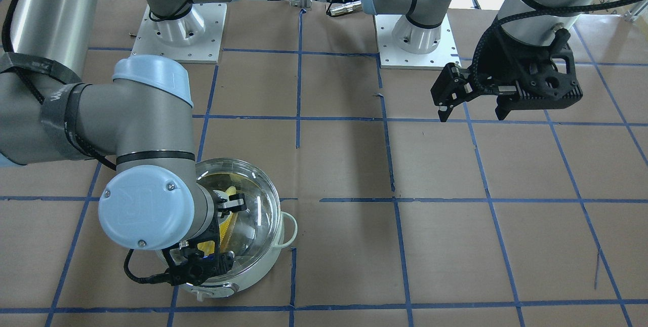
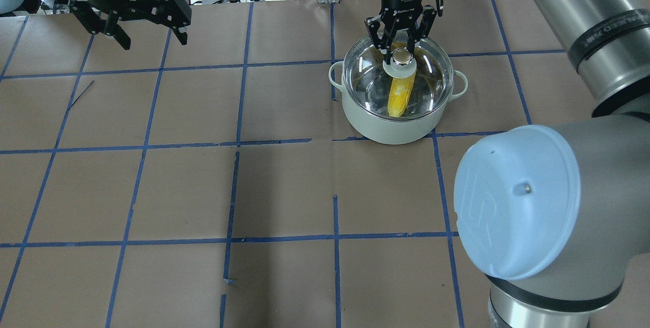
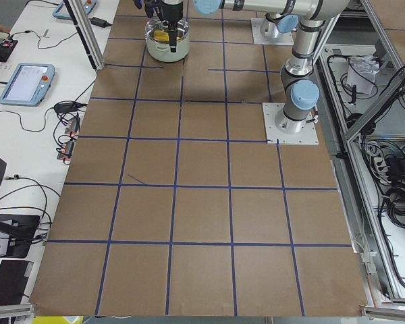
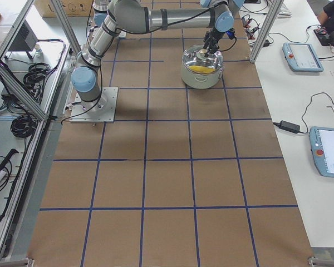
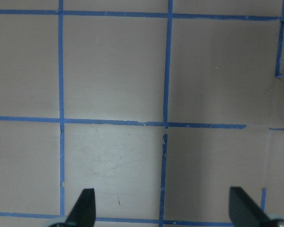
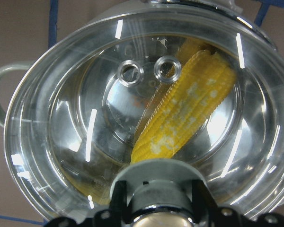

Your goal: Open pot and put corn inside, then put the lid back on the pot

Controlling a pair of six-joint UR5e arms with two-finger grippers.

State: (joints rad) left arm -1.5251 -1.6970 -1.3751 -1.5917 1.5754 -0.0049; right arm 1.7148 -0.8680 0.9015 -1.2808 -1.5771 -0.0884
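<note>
Starting from the robot's edge of the overhead view, the brown paper-covered bench (image 2: 284, 191) is marked into squares by blue tape lines (image 2: 335, 236). Farther out, on the robot's right half, stands the round pale mint-white pot (image 2: 391, 127) with a small loop handle (image 2: 459, 84) on each side. Inside it, on the shiny steel bottom, lies the yellow ear of corn (image 2: 398, 97), running from the near wall toward the far one. The round clear glass lid (image 2: 431, 71) with its steel rim covers the pot's mouth and appears to sit level on it, the corn showing through the glass. From the wrist camera two small metal vent rings (image 6: 130, 73) show in the glass beside the corn. At the lid's centre rises the pale knob with a beige top (image 2: 401, 57), and the right gripper (image 2: 400, 50) comes down on it from the far side, its jaws pinching the knob from both sides. Well apart, over the far left corner of the bench, the left gripper (image 2: 152, 38) hangs above bare paper with its jaws spread wide and nothing between them.
</note>
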